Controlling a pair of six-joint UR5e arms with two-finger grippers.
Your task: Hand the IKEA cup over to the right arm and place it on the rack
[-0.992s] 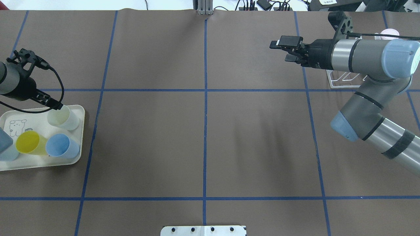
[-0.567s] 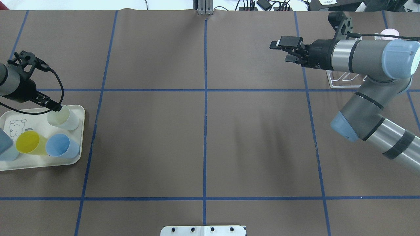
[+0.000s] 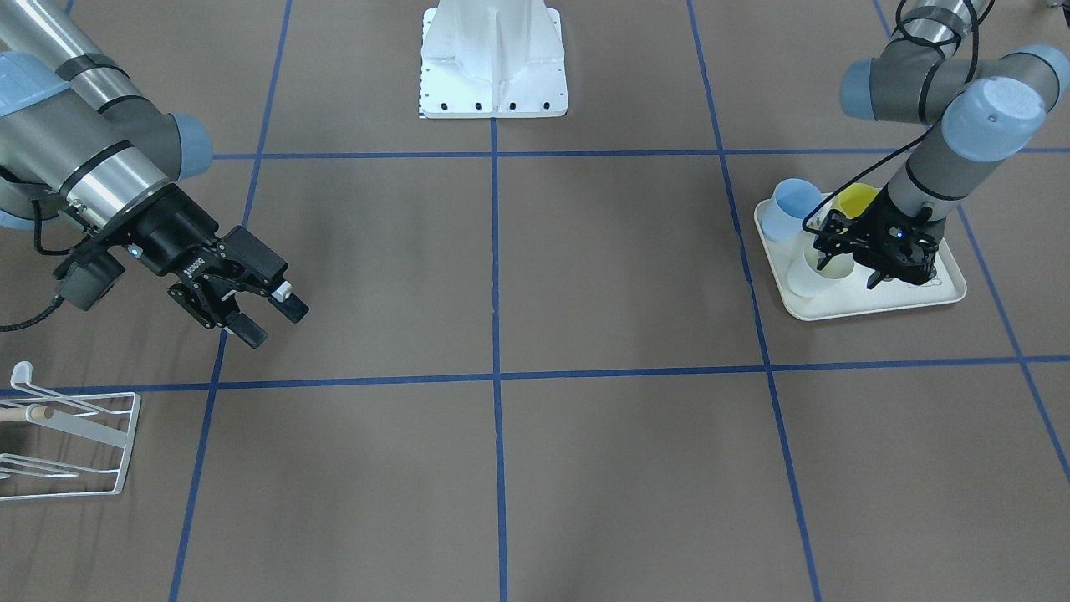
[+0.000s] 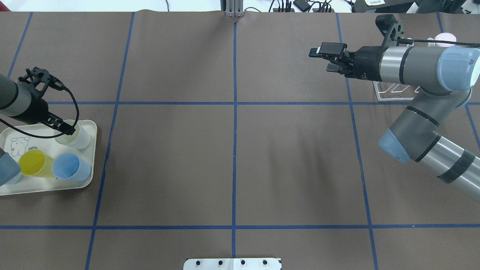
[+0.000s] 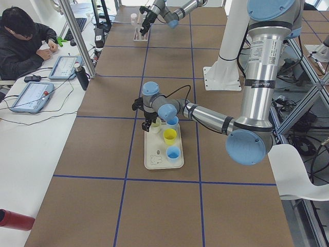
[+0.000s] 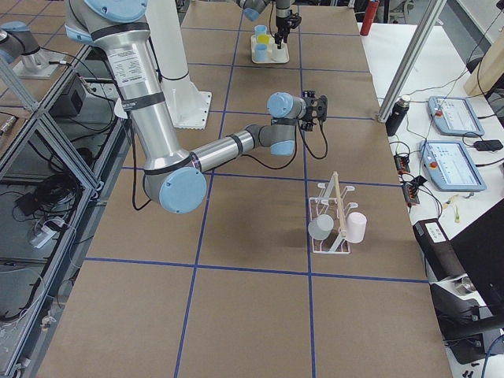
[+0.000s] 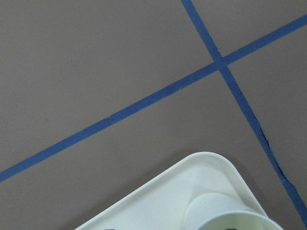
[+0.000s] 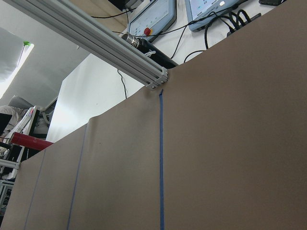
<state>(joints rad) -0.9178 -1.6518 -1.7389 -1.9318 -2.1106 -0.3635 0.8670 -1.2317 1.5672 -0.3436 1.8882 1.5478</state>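
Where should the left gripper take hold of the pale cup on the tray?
Probably by the rim of the pale cup, from above: one finger inside, one outside. It stands upright, mouth open, and the blue cup crowds the side nearer the robot, so take the far edge.

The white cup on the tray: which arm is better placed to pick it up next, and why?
Left. The left gripper is right at the rim of the white cup on the tray; the right gripper hangs open in the air at the opposite side, near the rack.
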